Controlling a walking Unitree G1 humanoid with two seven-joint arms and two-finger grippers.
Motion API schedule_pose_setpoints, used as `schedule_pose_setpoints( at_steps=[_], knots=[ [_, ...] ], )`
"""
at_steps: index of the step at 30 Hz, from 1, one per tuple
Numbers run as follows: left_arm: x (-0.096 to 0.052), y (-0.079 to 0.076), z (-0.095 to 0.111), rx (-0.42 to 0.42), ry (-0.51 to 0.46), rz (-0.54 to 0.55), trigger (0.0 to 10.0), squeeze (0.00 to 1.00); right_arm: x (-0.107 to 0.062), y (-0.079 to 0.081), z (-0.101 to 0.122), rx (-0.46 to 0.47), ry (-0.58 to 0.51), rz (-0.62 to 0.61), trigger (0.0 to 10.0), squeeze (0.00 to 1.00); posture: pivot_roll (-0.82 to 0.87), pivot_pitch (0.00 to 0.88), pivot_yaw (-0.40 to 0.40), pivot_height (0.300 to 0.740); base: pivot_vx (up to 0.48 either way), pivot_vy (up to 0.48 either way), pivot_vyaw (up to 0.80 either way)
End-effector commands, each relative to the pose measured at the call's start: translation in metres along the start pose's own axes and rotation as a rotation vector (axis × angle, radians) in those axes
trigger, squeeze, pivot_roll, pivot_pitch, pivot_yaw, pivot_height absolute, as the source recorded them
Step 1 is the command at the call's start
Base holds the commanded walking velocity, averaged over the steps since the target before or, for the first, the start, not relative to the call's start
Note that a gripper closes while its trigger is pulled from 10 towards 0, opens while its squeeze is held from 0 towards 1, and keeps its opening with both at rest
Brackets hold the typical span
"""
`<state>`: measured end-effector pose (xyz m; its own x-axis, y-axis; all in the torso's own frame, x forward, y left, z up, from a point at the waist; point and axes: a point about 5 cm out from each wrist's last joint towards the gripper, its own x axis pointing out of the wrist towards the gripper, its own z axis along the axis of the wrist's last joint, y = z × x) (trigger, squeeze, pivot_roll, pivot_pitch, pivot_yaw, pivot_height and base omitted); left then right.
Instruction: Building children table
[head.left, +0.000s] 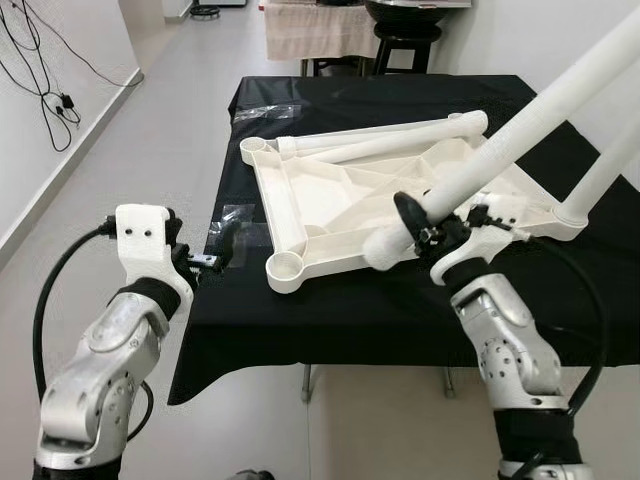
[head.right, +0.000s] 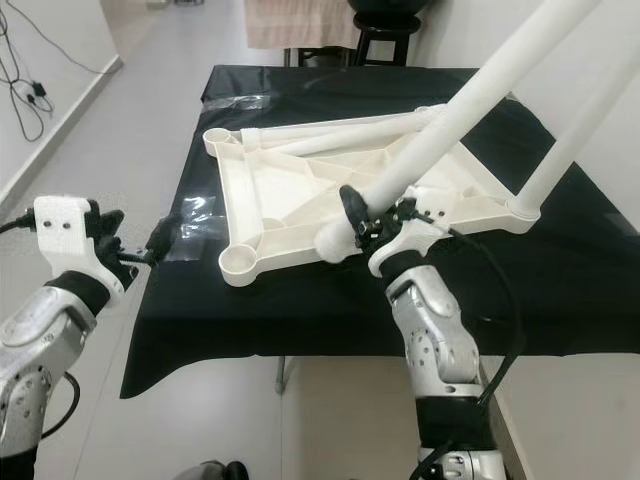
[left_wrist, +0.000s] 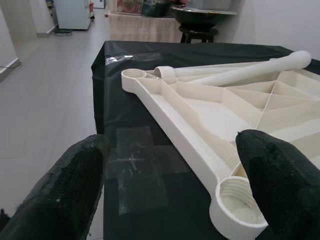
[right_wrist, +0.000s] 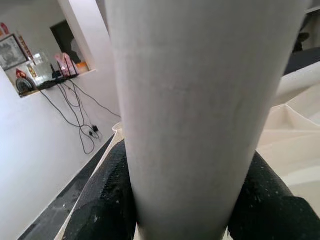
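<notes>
The white plastic tabletop (head.left: 340, 205) lies upside down on the black-covered surface (head.left: 330, 320), its ribbed underside up and threaded corner sockets open to the ceiling. One leg (head.left: 600, 175) stands upright in the socket at the robot's near right corner. Two loose legs (head.left: 400, 135) lie flat along the far edge, their long axes running left to right.

The right gripper (head.left: 425, 225) is clenched around another white table leg (head.left: 520, 125) near its lower end. That leg slants steeply, its rounded lower end pointing down and left over the near edge of the tabletop, its upper end rising up and right. The right forearm rises from below, wrist bent toward the tabletop.

The left gripper (head.left: 228, 245) hovers at the surface's left edge, fingers (left_wrist: 280, 185) spread apart and empty, pointing level and forward along that edge.
</notes>
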<state>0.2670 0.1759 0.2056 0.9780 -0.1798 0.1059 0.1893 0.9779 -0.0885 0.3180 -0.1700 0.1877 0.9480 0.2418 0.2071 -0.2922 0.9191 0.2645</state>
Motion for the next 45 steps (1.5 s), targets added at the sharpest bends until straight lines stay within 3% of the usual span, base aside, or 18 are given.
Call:
schedule_pose_setpoints(
  at_steps=[1, 6, 15, 23, 45],
  knots=[
    [-0.003, -0.002, -0.001, -0.025, -0.013, -0.022, 10.0, 0.00, 0.000, 0.001, 0.002, -0.013, -0.026, 0.008, 10.0, 0.00, -0.01, 0.067, -0.016, 0.740, 0.000, 0.000, 0.00],
    [-0.004, -0.005, -0.001, -0.027, -0.030, -0.040, 10.0, 0.00, 0.003, 0.002, 0.005, -0.018, -0.038, 0.013, 10.0, 0.00, -0.01, 0.066, -0.017, 0.740, 0.000, 0.000, 0.00],
    [-0.004, -0.002, -0.006, 0.013, -0.023, 0.080, 10.0, 0.00, 0.010, 0.006, 0.005, -0.003, -0.045, 0.023, 10.0, 0.00, -0.01, 0.066, -0.017, 0.740, 0.000, 0.000, 0.00],
    [-0.011, -0.008, -0.017, 0.006, -0.002, -0.042, 10.0, 0.00, 0.009, 0.003, 0.000, -0.016, -0.037, 0.022, 10.0, 0.00, 0.00, 0.069, -0.020, 0.740, 0.000, 0.000, 0.00],
    [-0.010, -0.006, -0.015, -0.006, -0.030, -0.055, 10.0, 0.00, 0.011, 0.006, 0.002, -0.050, -0.052, 0.043, 10.0, 0.00, 0.00, 0.066, -0.014, 0.740, 0.000, 0.000, 0.00]
  ],
)
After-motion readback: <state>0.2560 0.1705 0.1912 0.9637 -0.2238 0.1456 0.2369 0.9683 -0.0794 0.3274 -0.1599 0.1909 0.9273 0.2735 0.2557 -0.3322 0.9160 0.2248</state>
